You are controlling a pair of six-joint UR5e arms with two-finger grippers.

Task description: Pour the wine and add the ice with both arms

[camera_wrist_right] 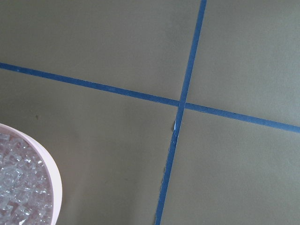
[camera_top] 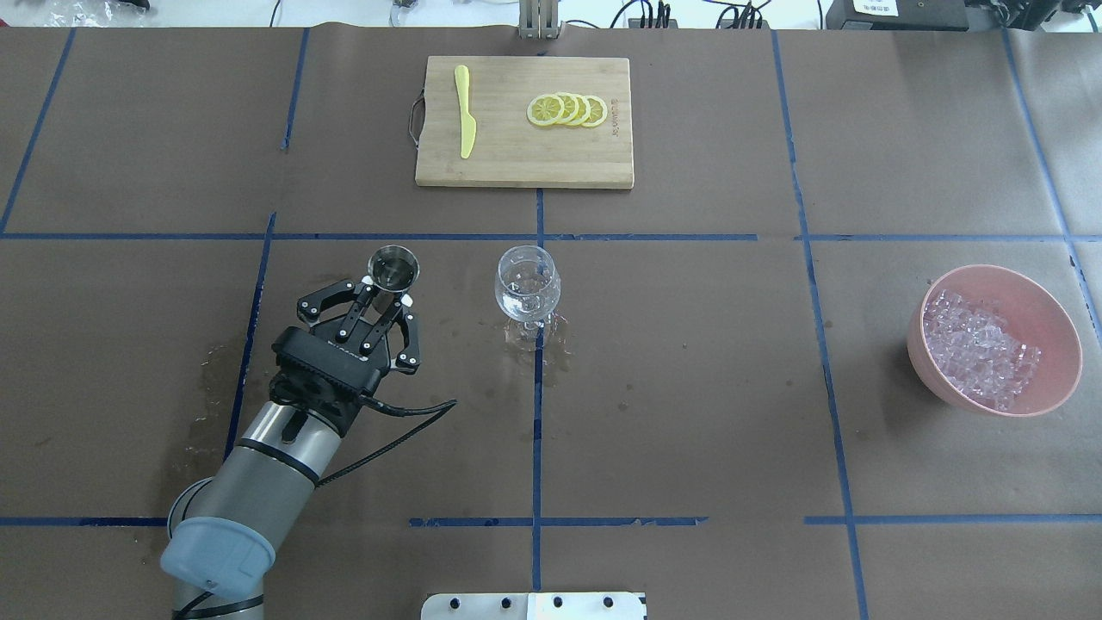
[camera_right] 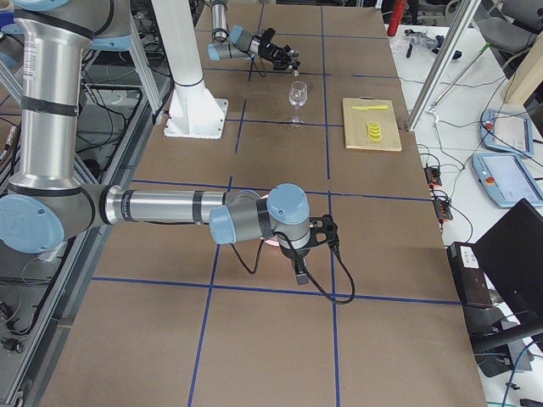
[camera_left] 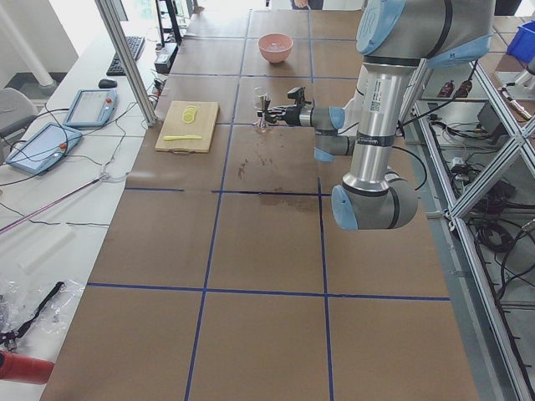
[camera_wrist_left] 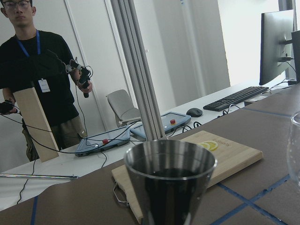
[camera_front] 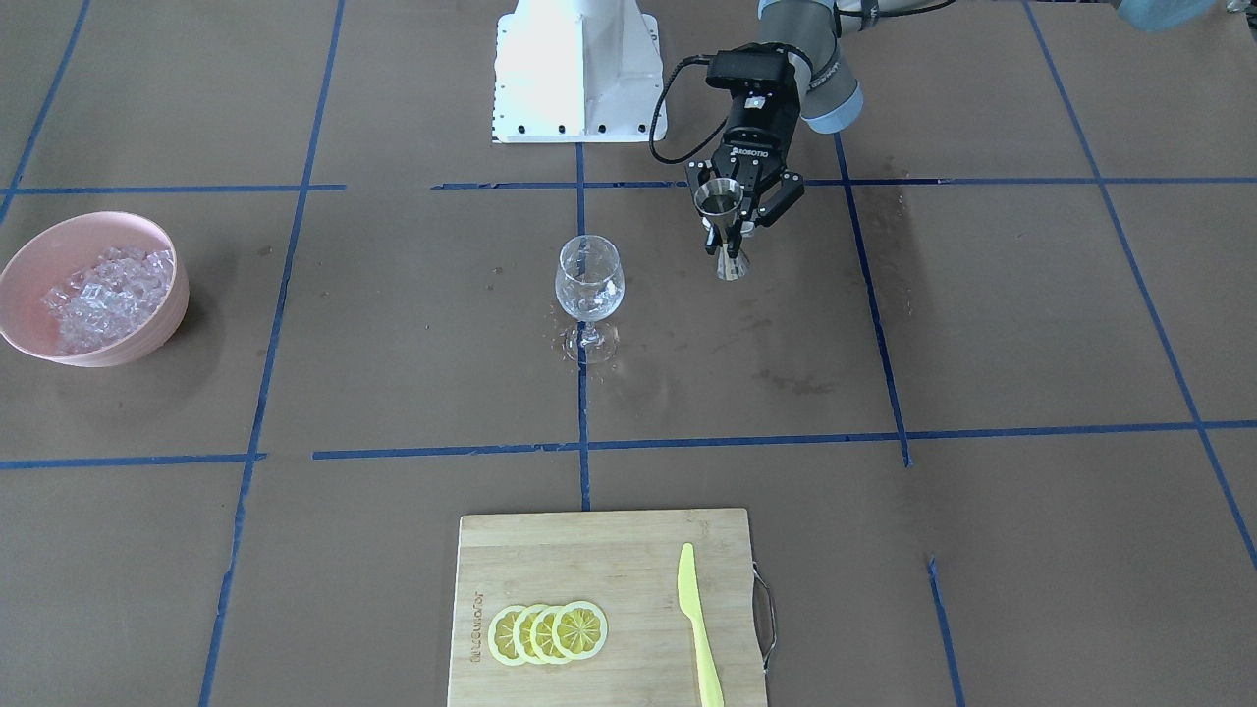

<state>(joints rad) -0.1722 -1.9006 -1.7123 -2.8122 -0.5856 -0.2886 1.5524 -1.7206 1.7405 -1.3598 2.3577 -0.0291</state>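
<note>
My left gripper (camera_front: 729, 228) is shut on the waist of a steel jigger (camera_front: 720, 201), beside and apart from the wine glass (camera_front: 589, 283). In the overhead view the left gripper (camera_top: 386, 290) holds the jigger (camera_top: 393, 268) upright, left of the glass (camera_top: 527, 284). The left wrist view shows dark shadow (camera_wrist_left: 168, 174) inside the jigger. The ice (camera_top: 980, 349) fills a pink bowl (camera_top: 1061, 320) far to the right. My right gripper (camera_right: 300, 273) hangs near that bowl, seen only from the side, so I cannot tell its state. The right wrist view catches the ice (camera_wrist_right: 18, 190) at its lower left.
A wooden cutting board (camera_top: 516, 159) at the far edge carries lemon slices (camera_top: 568, 110) and a yellow knife (camera_top: 466, 110). The white pedestal base (camera_front: 579, 69) stands at the near edge. Wet stains (camera_top: 207, 379) mark the paper near the left arm. A person (camera_wrist_left: 42, 79) stands beyond the table.
</note>
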